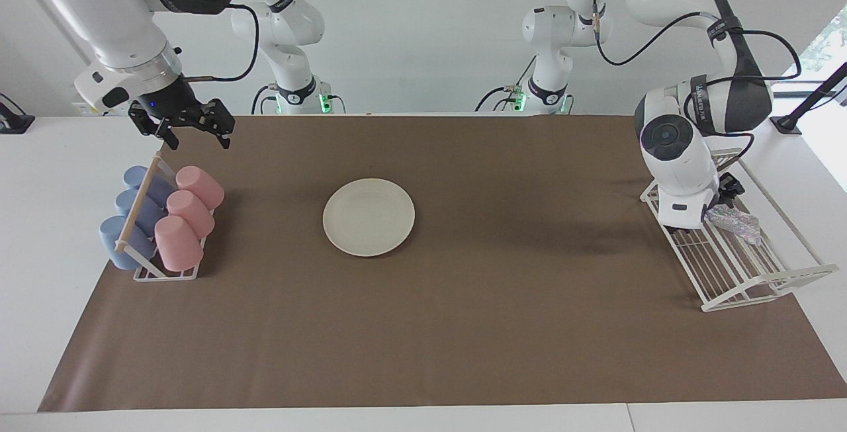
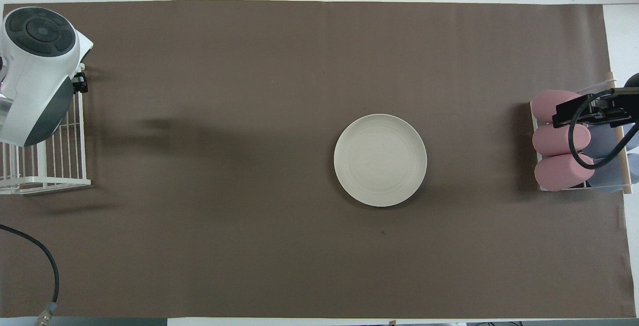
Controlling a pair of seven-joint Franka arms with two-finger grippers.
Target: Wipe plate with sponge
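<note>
The cream-white plate [image 1: 368, 217] lies flat on the brown mat near the table's middle; it also shows in the overhead view [image 2: 380, 160]. The silvery-grey sponge [image 1: 733, 221] lies in the white wire rack [image 1: 748, 266] at the left arm's end of the table. My left gripper [image 1: 722, 204] is lowered into that rack right at the sponge, and its wrist hides its fingertips. In the overhead view the left arm covers the sponge. My right gripper [image 1: 195, 133] hangs open and empty over the cup rack, well apart from the plate.
A wire cup rack [image 1: 142, 272] holds pink cups [image 1: 188, 210] and blue cups [image 1: 135, 217] at the right arm's end; it shows in the overhead view [image 2: 536, 183]. The brown mat [image 1: 463, 326] covers the table. A black cable [image 2: 47, 261] lies near the robots.
</note>
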